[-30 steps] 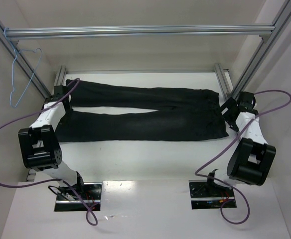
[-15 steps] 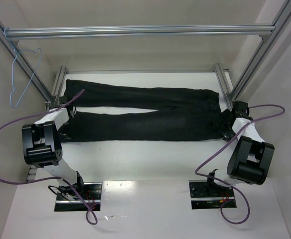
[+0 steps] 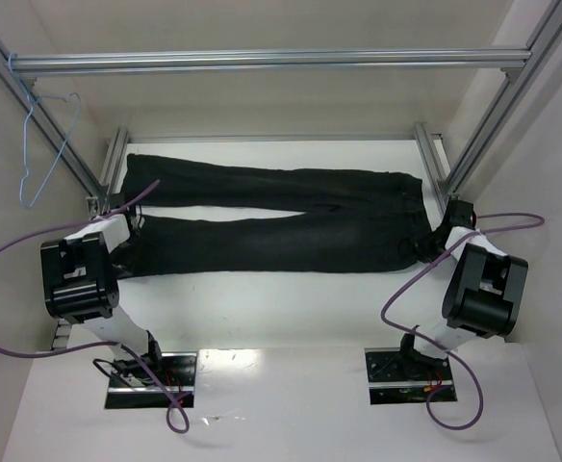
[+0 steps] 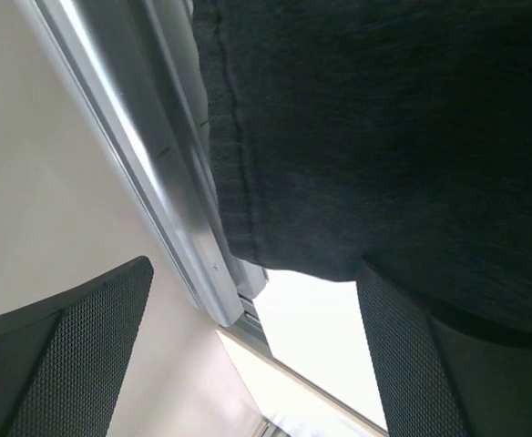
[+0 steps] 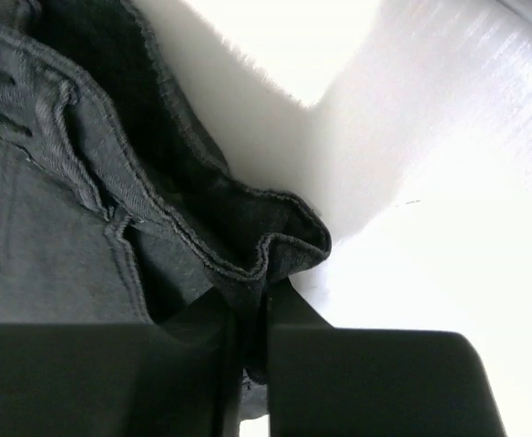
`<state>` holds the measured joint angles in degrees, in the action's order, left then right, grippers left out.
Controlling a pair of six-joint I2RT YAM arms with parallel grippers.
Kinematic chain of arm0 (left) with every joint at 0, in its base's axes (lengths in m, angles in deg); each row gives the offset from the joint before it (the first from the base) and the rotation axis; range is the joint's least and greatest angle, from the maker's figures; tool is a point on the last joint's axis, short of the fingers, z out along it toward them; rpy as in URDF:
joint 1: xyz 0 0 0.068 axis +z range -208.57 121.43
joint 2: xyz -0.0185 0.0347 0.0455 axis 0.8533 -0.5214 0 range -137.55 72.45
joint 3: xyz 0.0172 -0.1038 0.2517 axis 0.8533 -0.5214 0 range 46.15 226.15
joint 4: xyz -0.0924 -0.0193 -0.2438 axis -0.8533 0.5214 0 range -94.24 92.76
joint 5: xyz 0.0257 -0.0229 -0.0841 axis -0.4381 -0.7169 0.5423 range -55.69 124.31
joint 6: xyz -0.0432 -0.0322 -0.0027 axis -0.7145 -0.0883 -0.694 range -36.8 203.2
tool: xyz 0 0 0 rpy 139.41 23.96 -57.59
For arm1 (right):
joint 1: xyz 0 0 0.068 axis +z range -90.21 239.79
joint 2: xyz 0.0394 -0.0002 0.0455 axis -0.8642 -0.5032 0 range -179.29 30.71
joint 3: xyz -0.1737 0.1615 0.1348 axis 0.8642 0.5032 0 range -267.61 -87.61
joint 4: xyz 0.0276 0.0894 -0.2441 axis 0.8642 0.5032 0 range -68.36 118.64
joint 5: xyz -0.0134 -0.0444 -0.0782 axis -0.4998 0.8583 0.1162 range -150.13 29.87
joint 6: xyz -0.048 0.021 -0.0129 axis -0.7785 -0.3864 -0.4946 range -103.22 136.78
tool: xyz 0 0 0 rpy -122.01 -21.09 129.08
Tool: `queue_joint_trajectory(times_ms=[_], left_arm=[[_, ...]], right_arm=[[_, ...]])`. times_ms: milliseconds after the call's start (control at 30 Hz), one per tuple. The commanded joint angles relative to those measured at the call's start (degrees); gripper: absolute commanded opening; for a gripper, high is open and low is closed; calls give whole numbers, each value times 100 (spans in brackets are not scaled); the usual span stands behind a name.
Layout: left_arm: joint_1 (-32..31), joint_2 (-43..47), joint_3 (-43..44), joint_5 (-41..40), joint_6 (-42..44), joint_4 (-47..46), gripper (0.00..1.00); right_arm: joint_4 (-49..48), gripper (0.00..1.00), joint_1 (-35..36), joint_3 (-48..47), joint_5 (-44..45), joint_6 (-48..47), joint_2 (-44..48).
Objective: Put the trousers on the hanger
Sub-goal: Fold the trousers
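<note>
The black trousers (image 3: 262,245) lie flat across the white table, waist to the right and legs to the left. The light-blue hanger (image 3: 55,154) hangs from the frame's top left corner, well apart from the cloth. My left gripper (image 3: 127,227) is at the near leg's hem and stands open. In the left wrist view the hem (image 4: 384,137) reaches just above the gap of the left gripper (image 4: 252,273), with nothing pinched. My right gripper (image 3: 425,246) is shut on the near corner of the waistband. The right wrist view shows the right gripper (image 5: 252,309) pinching a bunched fold of the trousers (image 5: 84,228).
A silver frame bar (image 3: 262,60) spans the back, with slanted posts at the left (image 3: 69,154) and right (image 3: 498,115). Rails (image 3: 115,159) border the table's sides. Purple cables (image 3: 2,250) loop off both arms. The left rail (image 4: 157,182) runs close beside my left fingers.
My right gripper has dropped to the waistband's near corner and shut on it. My left arm has drawn in toward the leg hem, still open.
</note>
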<state>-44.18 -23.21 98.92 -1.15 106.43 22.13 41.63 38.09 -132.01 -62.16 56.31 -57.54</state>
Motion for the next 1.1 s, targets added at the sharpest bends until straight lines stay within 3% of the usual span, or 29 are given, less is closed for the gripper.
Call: queue_joint_trajectory(times_ms=[0, 367, 400, 433, 467, 500, 533, 733, 867, 1067], left_arm=[[169, -67, 118, -119, 191, -220, 100], [169, -173, 584, 373, 244, 122, 100], [169, -173, 637, 426, 244, 227, 100], [169, -173, 690, 513, 244, 280, 100], [169, -173, 751, 514, 244, 281, 100], [169, -173, 752, 514, 244, 281, 100], [169, -120, 752, 584, 244, 281, 100], [108, -59, 1172, 1120, 139, 580, 100], [-190, 65, 1507, 1401, 200, 773, 100], [-788, -330, 2666, 1973, 60, 1081, 100]], right_arm=[[-189, 1, -2, 2, 157, 152, 184], [585, 0, -379, -403, 940, -182, 1266], [637, 9, -467, -403, 940, -243, 1266], [638, 25, -467, -403, 1027, -244, 1327], [638, 50, -467, -350, 1081, -322, 1328], [638, 86, -467, -350, 1081, -323, 1328], [638, 100, -467, -350, 1081, -410, 1328], [638, 100, -196, -718, 932, -718, 1520], [638, 100, 1127, -1183, 1642, -1034, 1653], [515, 100, 1870, -2150, 1504, -1299, 486]])
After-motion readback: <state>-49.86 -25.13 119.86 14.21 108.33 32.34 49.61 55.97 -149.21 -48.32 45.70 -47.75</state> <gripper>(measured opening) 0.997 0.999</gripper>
